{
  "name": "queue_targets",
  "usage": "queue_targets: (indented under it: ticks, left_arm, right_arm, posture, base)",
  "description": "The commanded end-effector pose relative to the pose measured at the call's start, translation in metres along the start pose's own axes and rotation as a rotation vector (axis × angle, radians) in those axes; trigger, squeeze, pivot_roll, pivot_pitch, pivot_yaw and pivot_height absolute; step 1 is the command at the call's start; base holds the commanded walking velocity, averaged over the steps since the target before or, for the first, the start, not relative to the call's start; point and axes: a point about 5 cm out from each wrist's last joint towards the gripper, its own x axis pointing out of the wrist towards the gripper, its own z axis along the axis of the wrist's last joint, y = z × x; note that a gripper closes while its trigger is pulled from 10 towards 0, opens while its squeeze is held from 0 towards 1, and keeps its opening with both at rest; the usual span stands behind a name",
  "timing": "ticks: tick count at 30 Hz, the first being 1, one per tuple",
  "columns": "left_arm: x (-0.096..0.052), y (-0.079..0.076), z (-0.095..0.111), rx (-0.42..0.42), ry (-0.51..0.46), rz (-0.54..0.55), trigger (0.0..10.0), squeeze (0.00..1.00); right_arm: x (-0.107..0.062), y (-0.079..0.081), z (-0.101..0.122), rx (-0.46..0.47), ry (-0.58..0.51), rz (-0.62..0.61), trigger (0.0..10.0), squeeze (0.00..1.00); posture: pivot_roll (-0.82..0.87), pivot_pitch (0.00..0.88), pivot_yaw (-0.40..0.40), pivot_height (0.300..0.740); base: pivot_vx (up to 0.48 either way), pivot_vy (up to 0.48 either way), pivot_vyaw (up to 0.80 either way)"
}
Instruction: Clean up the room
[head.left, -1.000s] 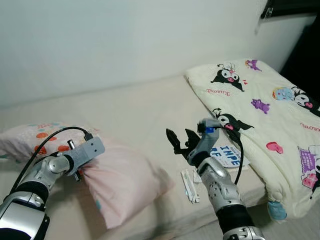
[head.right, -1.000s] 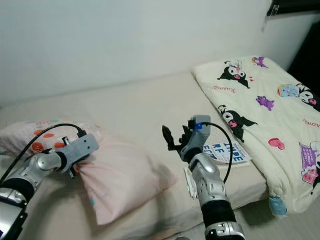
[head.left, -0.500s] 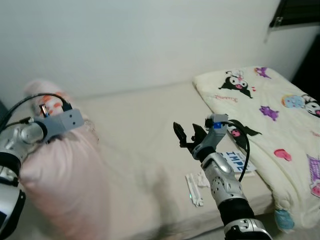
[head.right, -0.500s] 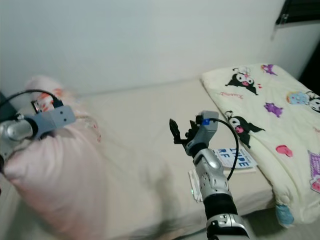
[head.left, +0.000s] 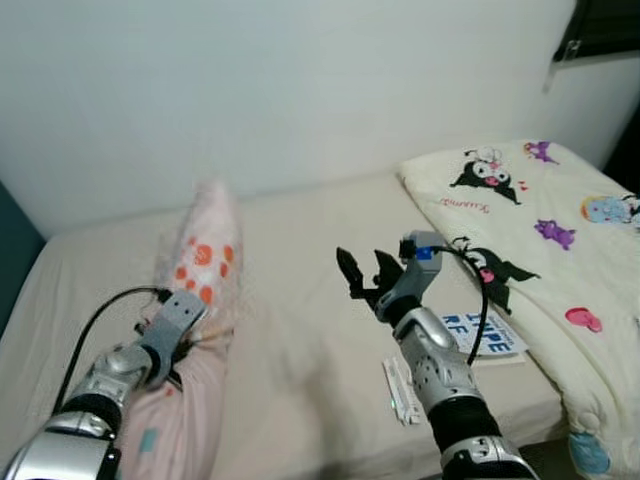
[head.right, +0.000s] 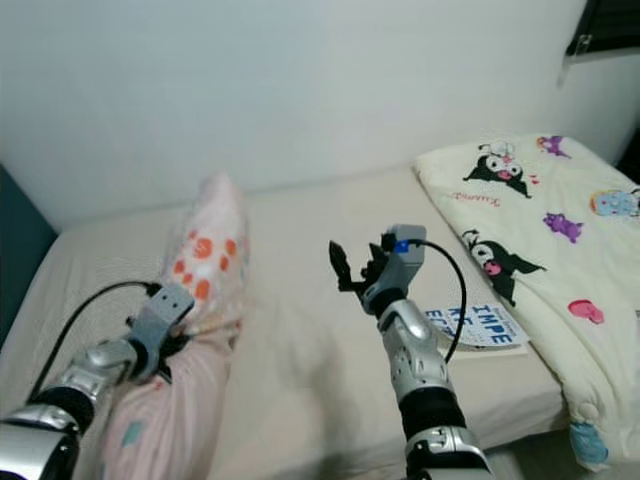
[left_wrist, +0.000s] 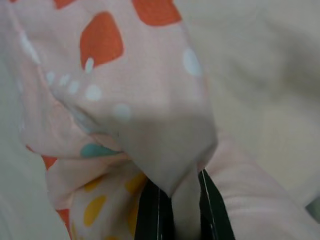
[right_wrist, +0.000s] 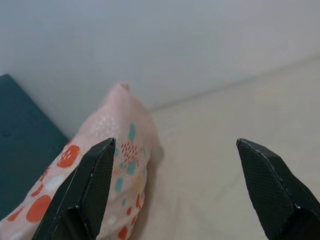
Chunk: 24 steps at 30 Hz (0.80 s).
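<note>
A pink pillow (head.left: 205, 260) with orange, teal and yellow spots stands on edge on the left half of the beige bed (head.left: 300, 290), stretching from near the wall toward me. My left gripper (left_wrist: 175, 210) is shut on a fold of its cover near the middle of its length. My right gripper (head.left: 362, 275) hovers open above the middle of the bed, nothing between its fingers (right_wrist: 82, 195), pointing at the pillow (right_wrist: 120, 155).
A cream cartoon-print blanket (head.left: 540, 220) covers the right end of the bed. A book (head.left: 478, 333) and a white packet (head.left: 403, 388) lie near the front edge by my right arm. A dark teal headboard (head.left: 15, 260) bounds the left; the wall (head.left: 300, 90) runs behind.
The camera has swung left. My left gripper has turned with the pillow, which now rests on edge on the bed. The right gripper stays open in place.
</note>
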Motion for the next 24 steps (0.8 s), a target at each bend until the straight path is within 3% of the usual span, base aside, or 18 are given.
queue_targets:
  ticks: [1, 2, 3, 4, 5, 6, 7, 8, 9, 11, 13, 15, 21, 24]
  left_arm:
    - [-0.004, -0.002, -0.021, -0.046, 0.076, 0.015, 0.0, 0.0]
    - [-0.004, -0.002, -0.021, -0.046, 0.076, 0.015, 0.0, 0.0]
    - [-0.002, -0.008, -0.026, -0.137, 0.066, 0.03, 0.0, 0.0]
    - [0.0, -0.015, -0.026, -0.247, 0.024, 0.041, 4.4, 0.0]
    - [0.0, -0.015, -0.026, -0.247, 0.024, 0.041, 4.4, 0.0]
    - [0.002, -0.021, -0.022, -0.399, -0.041, 0.05, 10.0, 0.0]
    - [0.002, -0.021, -0.022, -0.399, -0.041, 0.05, 10.0, 0.0]
    - [0.004, -0.025, -0.019, -0.529, -0.095, 0.06, 10.0, 0.0]
    - [0.004, -0.025, -0.019, -0.529, -0.095, 0.06, 10.0, 0.0]
    - [0.006, -0.03, -0.019, -0.715, -0.136, 0.096, 10.0, 0.0]
    - [0.006, -0.03, -0.019, -0.715, -0.136, 0.096, 10.0, 0.0]
    - [0.006, -0.033, -0.023, -0.783, -0.122, 0.134, 10.0, 0.0]
    - [0.007, -0.034, -0.024, -0.764, -0.107, 0.155, 10.0, 0.0]
    - [0.007, -0.034, -0.023, -0.76, -0.11, 0.159, 10.0, 0.0]
  right_arm:
    - [-0.003, 0.001, -0.008, 0.0, 0.024, 0.005, 10.0, 0.0]
    - [-0.003, 0.001, -0.008, 0.0, 0.024, 0.005, 10.0, 0.0]
    - [-0.002, 0.0, -0.008, -0.003, 0.023, 0.005, 10.0, 0.0]
    - [-0.002, 0.0, -0.008, -0.006, 0.022, 0.005, 10.0, 0.0]
    - [-0.002, 0.0, -0.008, -0.006, 0.022, 0.005, 10.0, 0.0]
    - [-0.002, 0.0, -0.008, -0.009, 0.024, 0.004, 10.0, 0.0]
    - [-0.002, 0.0, -0.008, -0.009, 0.024, 0.004, 10.0, 0.0]
    - [-0.002, 0.001, -0.009, -0.012, 0.028, 0.005, 10.0, 0.0]
    - [-0.002, 0.001, -0.009, -0.012, 0.028, 0.005, 10.0, 0.0]
    - [-0.004, 0.003, -0.015, -0.019, 0.043, 0.008, 10.0, 0.0]
    - [-0.004, 0.003, -0.015, -0.019, 0.043, 0.008, 10.0, 0.0]
    - [-0.007, 0.005, -0.021, -0.034, 0.06, 0.023, 10.0, 0.0]
    - [-0.012, 0.005, -0.023, -0.046, 0.05, 0.043, 10.0, 0.0]
    - [-0.013, 0.006, -0.023, -0.044, 0.044, 0.061, 10.0, 0.0]
  posture:
    - [-0.12, 0.0, 0.067, 0.74]
    - [-0.12, 0.0, 0.067, 0.74]
    - [-0.12, 0.003, 0.07, 0.74]
    - [-0.12, 0.003, 0.07, 0.74]
    - [-0.12, 0.003, 0.07, 0.74]
    - [-0.12, 0.005, 0.072, 0.74]
    - [-0.12, 0.005, 0.072, 0.74]
    - [-0.12, 0.007, 0.073, 0.74]
    - [-0.12, 0.007, 0.073, 0.74]
    - [-0.12, 0.009, 0.075, 0.74]
    - [-0.12, 0.009, 0.075, 0.74]
    - [-0.13, 0.013, 0.075, 0.74]
    - [-0.13, 0.02, 0.072, 0.74]
    - [-0.13, 0.02, 0.072, 0.74]
  base:
    - [0.0, 0.0, 0.0]
    - [0.0, 0.0, 0.0]
    - [0.0, 0.0, 0.0]
    - [0.0, 0.0, 0.0]
    - [0.0, 0.0, 0.0]
    - [0.0, 0.0, 0.0]
    - [0.0, 0.0, 0.0]
    - [0.0, 0.0, 0.0]
    - [0.0, 0.0, 0.0]
    - [0.0, 0.0, 0.0]
    - [0.0, 0.0, 0.0]
    - [0.0, 0.0, 0.0]
    - [0.0, 0.301, 0.0]
    - [0.0, 0.446, 0.63]
